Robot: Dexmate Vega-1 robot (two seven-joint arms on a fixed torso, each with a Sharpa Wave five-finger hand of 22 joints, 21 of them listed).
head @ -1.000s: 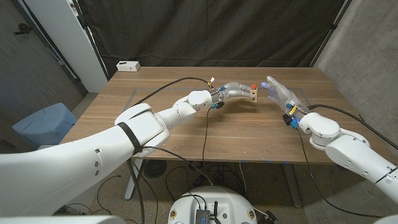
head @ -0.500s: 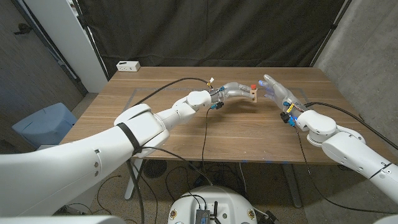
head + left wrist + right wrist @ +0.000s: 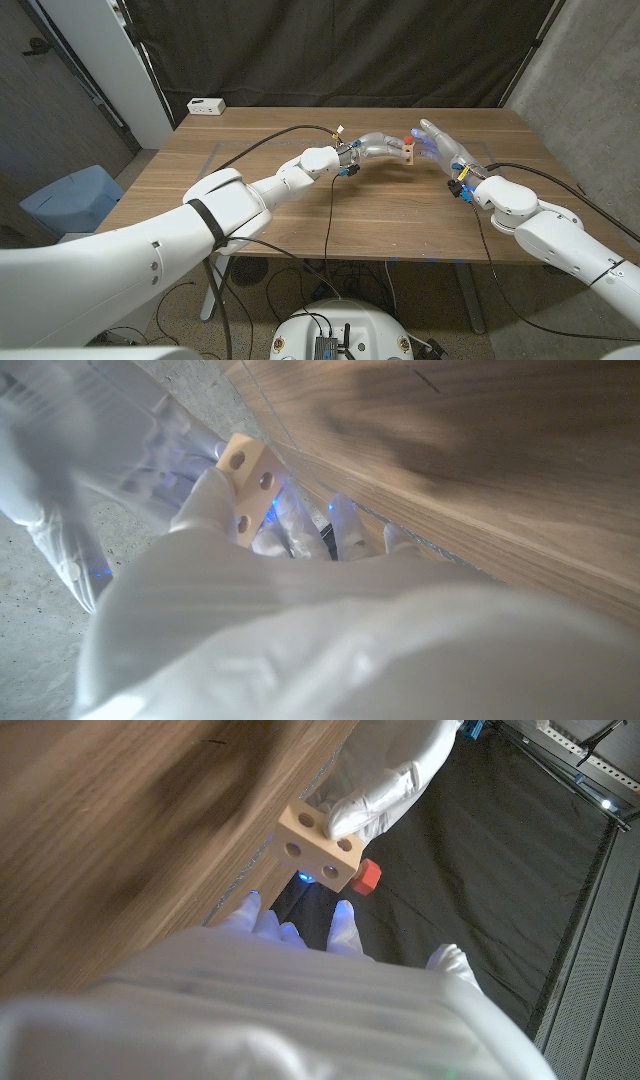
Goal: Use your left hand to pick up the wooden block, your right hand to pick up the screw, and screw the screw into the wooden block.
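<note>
Above the far bench (image 3: pixel 300 210), the left hand (image 3: pixel 375 144) grips the block (image 3: pixel 408 150), screw (image 3: pixel 408 138) seated. Right hand (image 3: pixel 445 148) fingers spread, empty, beside it. Next: pinch screw, turn.

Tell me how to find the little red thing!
Look at the far middle of the wooden table, where the two silver-grey hands meet. The left hand holds a pale wooden block with round holes. The red screw sticks out of it, the only red piece.

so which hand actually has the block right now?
The left hand: it grips the wooden block, with the red screw sticking out of it. The right hand is beside the block, fingers spread, holding nothing.
</note>
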